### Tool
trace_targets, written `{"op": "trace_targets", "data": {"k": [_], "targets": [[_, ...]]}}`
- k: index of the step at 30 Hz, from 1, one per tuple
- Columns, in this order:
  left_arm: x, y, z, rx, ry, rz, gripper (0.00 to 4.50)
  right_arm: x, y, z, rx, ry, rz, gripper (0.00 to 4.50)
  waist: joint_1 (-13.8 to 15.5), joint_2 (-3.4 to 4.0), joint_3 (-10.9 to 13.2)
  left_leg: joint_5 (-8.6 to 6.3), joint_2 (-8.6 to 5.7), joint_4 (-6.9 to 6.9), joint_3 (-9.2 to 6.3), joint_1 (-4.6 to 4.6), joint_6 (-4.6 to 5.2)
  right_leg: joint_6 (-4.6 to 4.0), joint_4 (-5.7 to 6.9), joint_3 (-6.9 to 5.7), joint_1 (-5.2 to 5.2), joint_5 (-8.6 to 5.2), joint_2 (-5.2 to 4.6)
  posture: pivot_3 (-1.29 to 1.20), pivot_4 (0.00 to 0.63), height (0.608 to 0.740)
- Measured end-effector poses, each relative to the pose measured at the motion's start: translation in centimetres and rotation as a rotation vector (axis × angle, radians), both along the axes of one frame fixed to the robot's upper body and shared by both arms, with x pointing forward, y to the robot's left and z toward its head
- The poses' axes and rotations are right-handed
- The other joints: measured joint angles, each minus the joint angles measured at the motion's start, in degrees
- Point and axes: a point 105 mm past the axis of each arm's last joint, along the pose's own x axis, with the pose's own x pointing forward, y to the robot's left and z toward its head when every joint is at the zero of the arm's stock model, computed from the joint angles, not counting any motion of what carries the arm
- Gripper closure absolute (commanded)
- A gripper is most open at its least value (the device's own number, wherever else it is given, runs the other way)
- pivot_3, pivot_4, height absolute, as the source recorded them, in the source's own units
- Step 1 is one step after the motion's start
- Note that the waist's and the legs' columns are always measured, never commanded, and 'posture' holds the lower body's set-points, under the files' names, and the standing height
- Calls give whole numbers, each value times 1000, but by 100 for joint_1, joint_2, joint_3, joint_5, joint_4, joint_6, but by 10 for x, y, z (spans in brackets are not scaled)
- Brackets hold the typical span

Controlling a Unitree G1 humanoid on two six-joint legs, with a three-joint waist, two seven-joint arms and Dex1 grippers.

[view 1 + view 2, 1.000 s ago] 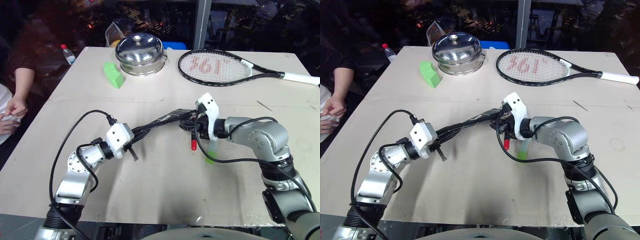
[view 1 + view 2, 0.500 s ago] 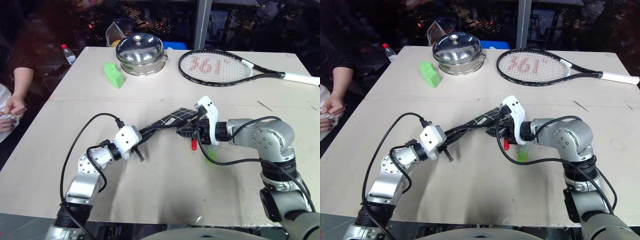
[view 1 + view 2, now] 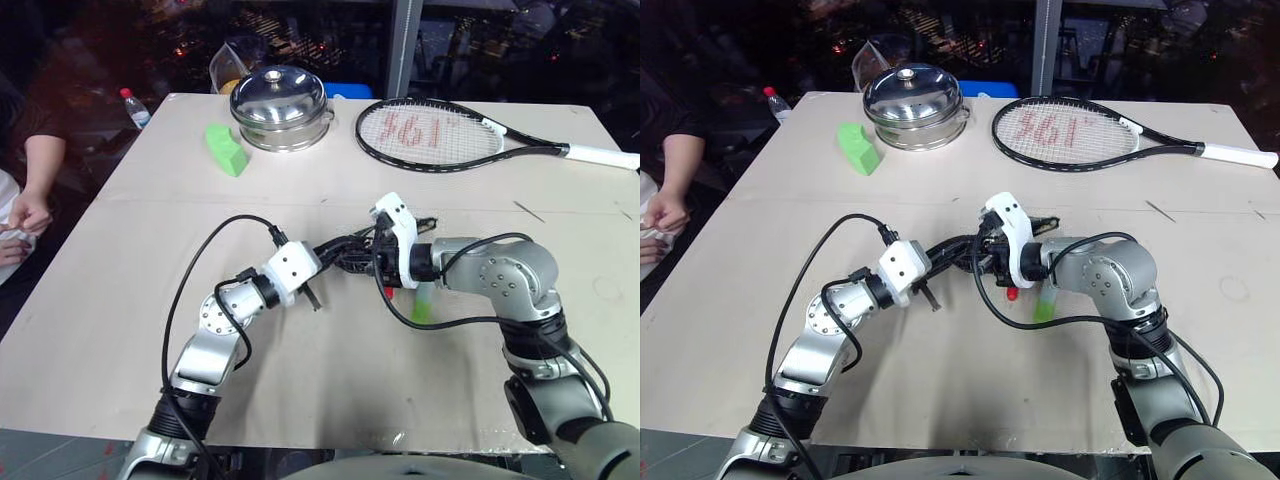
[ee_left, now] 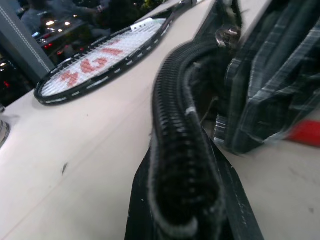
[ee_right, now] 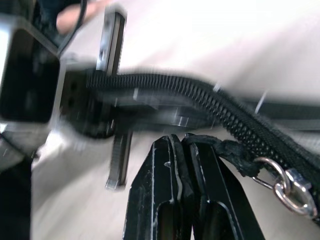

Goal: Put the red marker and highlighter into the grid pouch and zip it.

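The grid pouch [image 3: 350, 250] hangs bunched up above the table between my two grippers, near the middle. My left gripper [image 3: 335, 258] is shut on the pouch's zipper edge [image 4: 182, 150]; the pouch's grid fabric [image 4: 270, 85] shows just beyond it. From the other side, my right gripper [image 3: 372, 258] is shut on the zipper pull [image 5: 231, 148], and the zipper teeth [image 5: 200, 95] run past its fingertips. The red marker [image 3: 1011, 294] lies on the table under the right gripper, only its red end showing. The light-green highlighter [image 3: 1044, 303] lies on the table beside it.
At the back stand a lidded steel pot [image 3: 278, 105], a bright green wedge block [image 3: 228, 150] and a tennis racket [image 3: 430, 130]. A water bottle [image 3: 135, 108] stands at the back-left corner. A person's hand [image 3: 25, 215] rests at the table's left edge.
My left gripper has moved right, toward the right gripper, and the pouch stretched between them has bunched up shorter. The right gripper has shifted slightly left.
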Motion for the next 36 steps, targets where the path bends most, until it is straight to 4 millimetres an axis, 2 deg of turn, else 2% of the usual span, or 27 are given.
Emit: {"op": "trace_targets", "data": {"k": [3, 5, 7, 8, 12, 13, 19, 22, 24, 27, 29, 31, 34, 36], "targets": [[-4, -5, 9, -54, 14, -34, 4500, -7, -15, 2, -23, -97, 31, 3627, 25, -2, 3, 0, -7, 0, -7, -6, 0, 1, -4, -7, 1, 0, 3, 0, 150, 740], [-5, -2, 11, -54, 23, -51, 4500, -15, -38, -3, -81, -144, 18, 2667, 38, -7, 7, -2, -13, 3, -11, -13, 3, 7, -9, -9, 1, -4, -4, 0, 150, 740], [-4, 6, 13, -40, 21, -40, 4500, -17, -53, -2, -96, -168, -18, 2667, -2, -7, 17, -2, -11, 6, -9, -15, 3, 7, -7, -4, -3, -3, -14, 0, 150, 740], [-4, 6, 14, -40, 19, -47, 4500, -17, -59, 3, -84, -185, -33, 2839, -11, -6, 20, -1, -9, 6, -10, -13, 3, 8, -6, -5, -3, -3, -11, 0, 150, 740], [-7, 5, 14, -43, 29, -75, 4500, -14, -75, 33, -11, -262, -110, 4294, 8, -7, 22, -1, -4, 5, -23, -10, 1, 5, -4, -8, -2, -5, 2, 0, 150, 740], [-8, 5, 13, -42, 30, -79, 4500, -12, -78, 36, -7, -267, -127, 4409, 8, -6, 23, -1, -4, 4, -22, -11, 1, 4, -5, -7, -2, -5, 2, 0, 150, 740], [-8, 6, 10, -29, 37, -97, 4500, -7, -76, 44, 14, -266, -161, 4409, 8, -6, 31, -1, -7, 4, -20, -16, 2, 5, -7, -5, -3, -4, -2, 0, 150, 740], [-10, 5, 10, -23, 19, -116, 4500, 7, -76, 45, -34, -265, -215, 4409, 8, -6, 33, -1, -8, 7, -18, -16, 2, 4, -6, -7, -3, -4, -6, 0, 150, 740], [-11, 5, 10, -19, 11, -124, 4500, 13, -76, 40, -94, -266, -232, 4409, 9, -6, 34, -1, -8, 6, -18, -17, 2, 4, -7, -7, -4, -4, -7, 0, 150, 740], [-11, 7, 2, 0, 26, -121, 4500, 20, -73, 19, -286, -318, -213, 4409, 9, -6, 35, -1, -9, 3, -18, -22, 2, 4, -9, -8, -9, -5, -7, 0, 150, 740], [-12, 6, 2, 8, 17, -124, 4500, 24, -68, 7, -384, -369, -173, 4409, 4, -6, 37, -1, -10, 5, -16, -38, 3, 5, -8, -7, -27, -4, -6, 0, 150, 740], [-13, 5, 3, 14, 0, -126, 4500, 24, -53, -2, -455, -452, -97, 4409, -8, -5, 37, 0, -8, 11, -14, -56, 2, 6, 0, -5, -48, -3, 4, 0, 150, 740], [-9, 6, -2, 31, -5, -105, 4500, 24, -27, 0, -564, -705, 32, 4409, -1, -5, 37, 1, -6, 15, -14, -64, 1, 7, 3, -6, -57, -3, 24, 0, 150, 740], [-5, 9, -5, 42, -1, -88, 4500, 27, -23, 0, -632, -845, 97, 4409, 19, -7, 39, 1, -8, 19, -15, -70, 1, 8, 2, -10, -58, -4, 21, 0, 150, 740]]}}
